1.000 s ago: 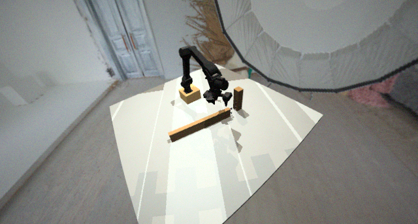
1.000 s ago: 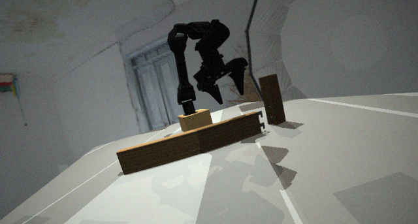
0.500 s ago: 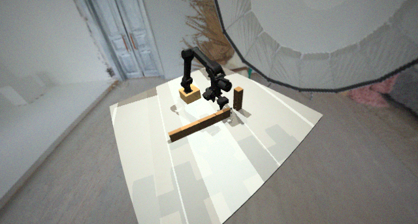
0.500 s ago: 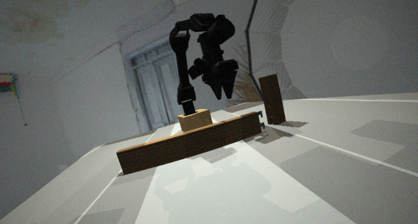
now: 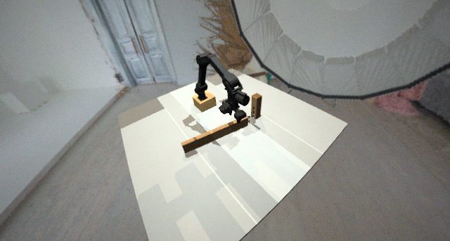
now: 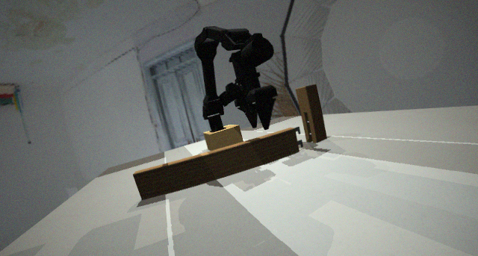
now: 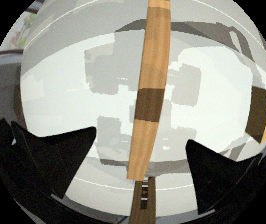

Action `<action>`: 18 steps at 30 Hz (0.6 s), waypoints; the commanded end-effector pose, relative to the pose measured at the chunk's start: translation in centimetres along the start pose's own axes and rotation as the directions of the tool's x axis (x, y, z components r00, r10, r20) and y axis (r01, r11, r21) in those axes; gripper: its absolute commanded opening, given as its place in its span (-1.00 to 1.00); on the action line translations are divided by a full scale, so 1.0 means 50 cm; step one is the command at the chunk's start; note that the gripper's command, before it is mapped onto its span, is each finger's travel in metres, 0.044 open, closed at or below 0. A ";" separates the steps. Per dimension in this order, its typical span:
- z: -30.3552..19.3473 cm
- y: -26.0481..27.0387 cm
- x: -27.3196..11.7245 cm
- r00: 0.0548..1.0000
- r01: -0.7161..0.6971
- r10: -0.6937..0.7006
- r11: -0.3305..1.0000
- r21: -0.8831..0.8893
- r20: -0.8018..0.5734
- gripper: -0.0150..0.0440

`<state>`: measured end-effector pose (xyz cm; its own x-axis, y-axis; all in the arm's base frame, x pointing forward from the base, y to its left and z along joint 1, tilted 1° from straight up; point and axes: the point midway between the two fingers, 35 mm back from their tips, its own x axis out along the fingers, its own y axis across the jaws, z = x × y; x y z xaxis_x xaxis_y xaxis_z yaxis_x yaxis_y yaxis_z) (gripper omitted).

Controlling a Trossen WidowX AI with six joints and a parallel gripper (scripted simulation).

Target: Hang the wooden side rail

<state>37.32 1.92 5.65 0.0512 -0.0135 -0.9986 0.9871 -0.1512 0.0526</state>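
The wooden side rail [image 5: 211,136] [image 6: 216,164] [image 7: 154,65] lies on its narrow edge on the table, its hooked end towards the post. Two dark steel hooks [image 6: 298,130] stick out of that end, a short gap from the headboard post [image 5: 256,107] [image 6: 317,114] [image 7: 151,212]. The post stands upright, and its slot [image 6: 308,125] [image 7: 144,194] faces the rail. Small light pins show in the slot. My gripper [image 5: 237,118] [image 6: 261,128] [image 7: 142,139] is open and empty, pointing down above the rail near its hooked end. In the wrist view the fingertips stand on either side of the rail.
The arm rises from a yellow wooden base block [image 5: 207,104] [image 6: 224,138] [image 7: 258,115] behind the rail. The post stands close beyond the gripper. Patchy shadows and bright bands cross the pale table [image 5: 158,139] [image 6: 373,211].
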 end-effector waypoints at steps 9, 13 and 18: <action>0.002 -0.002 0.037 1.000 0.010 -0.010 1.000 0.005 0.007 1.00; 0.002 -0.002 0.050 1.000 0.010 -0.010 1.000 0.005 0.007 1.00; 0.002 -0.002 0.066 1.000 0.010 -0.010 1.000 0.005 0.007 1.00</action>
<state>37.49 1.88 3.07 0.0477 -0.0138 -0.9988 0.9871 -0.1526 0.0492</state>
